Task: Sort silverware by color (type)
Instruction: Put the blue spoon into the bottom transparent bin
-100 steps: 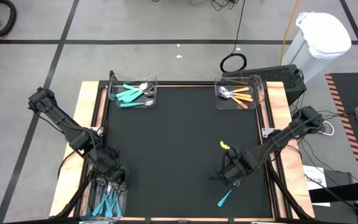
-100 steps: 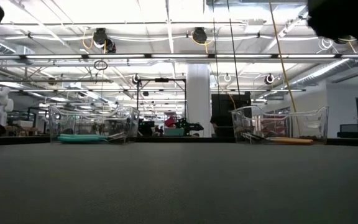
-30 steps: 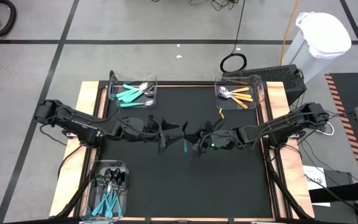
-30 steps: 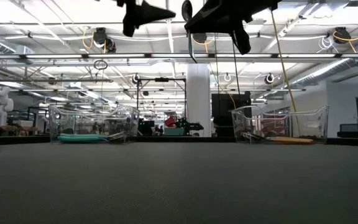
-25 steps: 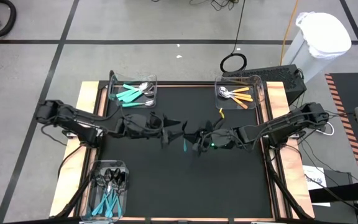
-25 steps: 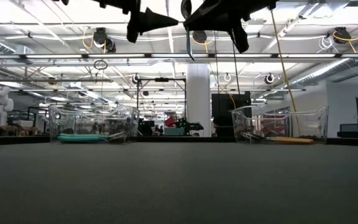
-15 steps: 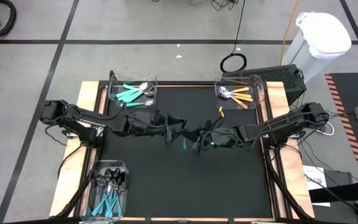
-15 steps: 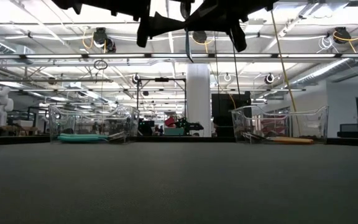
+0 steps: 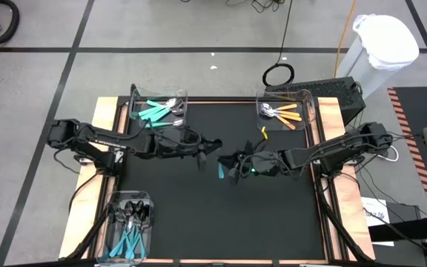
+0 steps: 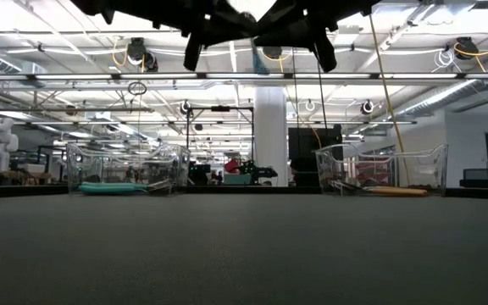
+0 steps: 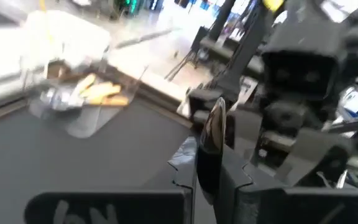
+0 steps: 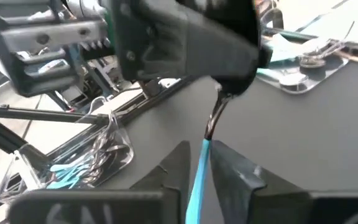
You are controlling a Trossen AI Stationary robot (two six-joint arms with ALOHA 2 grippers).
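Observation:
A teal-handled utensil [image 12: 197, 174] hangs high over the middle of the black mat [image 9: 199, 215], shiny head [image 11: 215, 124] up and handle down. My left gripper [image 9: 215, 146] reaches in from the table's left and is shut on its head. My right gripper [image 9: 228, 161] comes from the right, facing the left one, with the teal handle between its fingers. In the low view both grippers are dark shapes at the top edge, the left [image 10: 214, 25] and the right [image 10: 307, 21]. My left gripper pinches the utensil at its head end [image 12: 216, 115], just above the teal handle, between its two fingers. It comes nearly level from the table's left. The utensil stands about upright, clear of the mat. My right gripper has the upper part of the teal handle [image 12: 201, 155] between its two fingertips, nearly level from the table's right, the fingers lying across the handle. The rest of the handle hangs below them. Whether both fingertips still press on it, I cannot tell.
A clear bin with teal utensils [image 9: 159, 110] stands at the far left and one with orange utensils [image 9: 284, 113] at the far right. A bin of mixed pieces [image 9: 130, 222] sits at the near left. No piece lies on the mat.
My left gripper has moved toward the table's right until it meets the right gripper, and has shut on the utensil's head. The right gripper has brought the utensil from the near right to over the middle of the mat.

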